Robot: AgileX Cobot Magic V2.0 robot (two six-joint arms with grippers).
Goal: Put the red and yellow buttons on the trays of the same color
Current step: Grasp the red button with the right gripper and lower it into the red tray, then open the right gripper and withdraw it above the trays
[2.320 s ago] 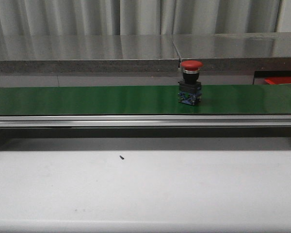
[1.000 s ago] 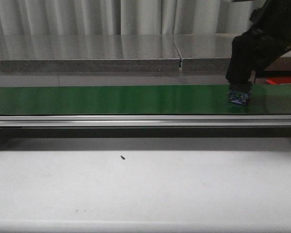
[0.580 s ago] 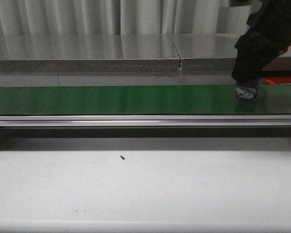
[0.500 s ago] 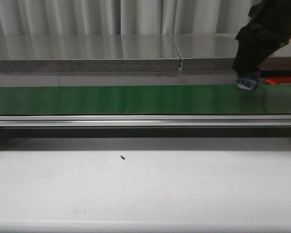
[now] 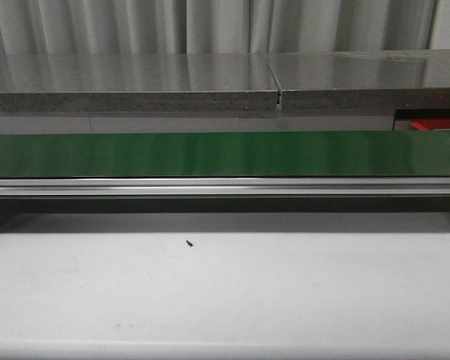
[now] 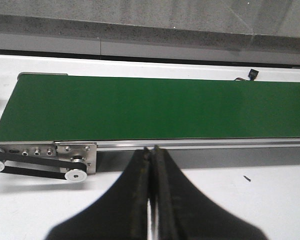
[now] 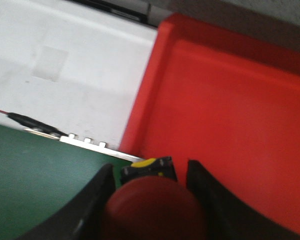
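The right hand [image 7: 147,200] pinches the red button [image 7: 152,207] between its two dark fingers [image 7: 92,205], the round red cap filling the gap and a bit of the button's black and yellow body showing just beyond it. The button hangs over the edge where the green conveyor belt [image 7: 35,170] ends, just beside the near rim of the red tray [image 7: 230,125], not yet over the tray floor. To do this step well, the hand likely needs to carry the button farther past the rim, lower it until its base is close to the tray floor, and only then let go, so the top-heavy button does not tip or roll. The part of the red tray in view holds nothing. In the front view, the red tray [image 5: 435,124] shows only as a sliver beyond the far right end of the belt [image 5: 210,154], and no arm appears. The left hand [image 6: 151,200] hovers on the near side of the belt over the white counter [image 6: 250,200], its fingers pressed together and holding nothing. No yellow button or yellow tray is visible.
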